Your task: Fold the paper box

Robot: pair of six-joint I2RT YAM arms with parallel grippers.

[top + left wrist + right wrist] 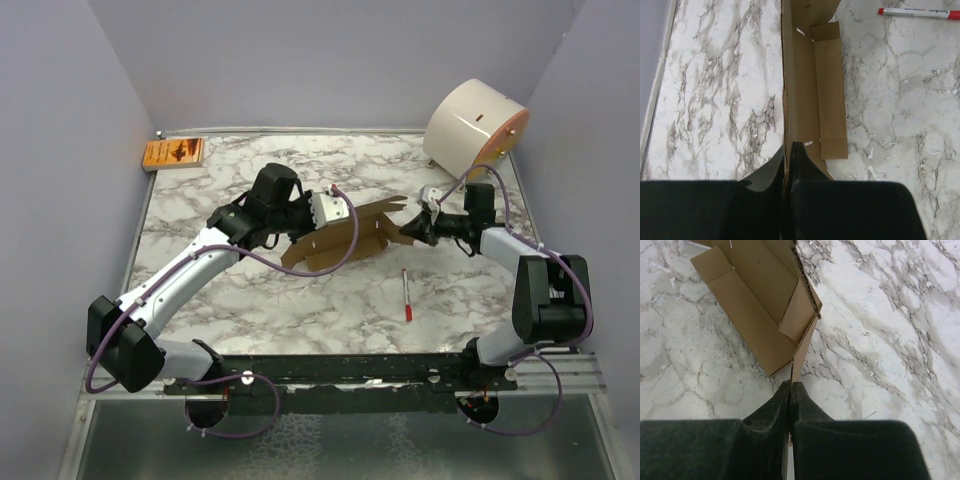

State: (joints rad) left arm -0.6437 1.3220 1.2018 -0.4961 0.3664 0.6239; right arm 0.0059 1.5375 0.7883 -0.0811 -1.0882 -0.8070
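Observation:
The paper box (345, 240) is a brown cardboard sheet with raised panels and flaps, held off the marble table in the middle. My left gripper (335, 212) is shut on its left back edge; in the left wrist view the fingers (788, 150) pinch the upright wall of the box (805, 90). My right gripper (418, 226) is shut on its right end flap; in the right wrist view the fingers (791, 389) pinch a thin flap edge of the box (760, 295).
A red and white pen (407, 293) lies on the table in front of the box, also in the left wrist view (915, 13). A big white cylinder (472, 128) stands at the back right. A small orange packet (174, 153) lies at the back left. Grey walls enclose the table.

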